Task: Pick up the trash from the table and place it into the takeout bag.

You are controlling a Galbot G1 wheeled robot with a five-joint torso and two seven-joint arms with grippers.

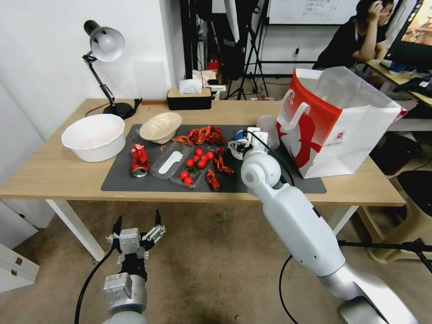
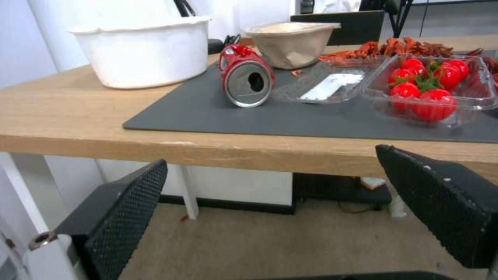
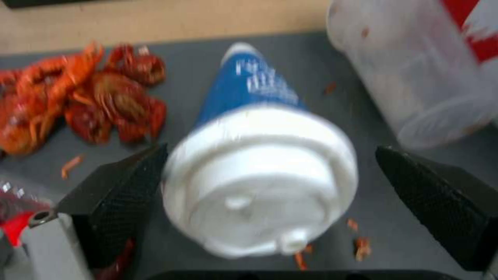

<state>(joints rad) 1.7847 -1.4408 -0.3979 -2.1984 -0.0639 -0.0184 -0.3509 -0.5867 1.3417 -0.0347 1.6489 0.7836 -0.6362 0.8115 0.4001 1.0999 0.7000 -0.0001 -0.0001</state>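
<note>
Right gripper (image 3: 270,182) is out over the mat (image 1: 121,177), jaws spread wide on either side of the blue cup (image 3: 259,171). The cup's white lid faces the wrist camera; the left pad (image 3: 124,202) sits just against its rim, the right pad (image 3: 441,202) stands apart from it, so nothing is clamped. In the head view that gripper (image 1: 240,146) hangs just left of the bag (image 1: 342,121), with the blue cup (image 1: 238,135) tucked right by it.

The clear cup (image 3: 415,74) lies on its side close by, between the blue cup and the bag's red side (image 3: 477,35). Red crayfish shells (image 3: 83,93) are strewn on the mat on the other side.

Left gripper (image 1: 137,234) waits low, in front of the table (image 1: 54,175) and below its edge, fingers (image 2: 119,217) parted and holding nothing. Its camera looks across at the can (image 2: 246,77), crushed and lying on the mat with its open end toward the lens. Behind it sits the beige bowl (image 2: 293,41), and off the mat a white tub (image 2: 145,50). A clear tray of tomatoes (image 2: 430,91) sits right of the can.

The bag stands upright at the table's right end, mouth open.
</note>
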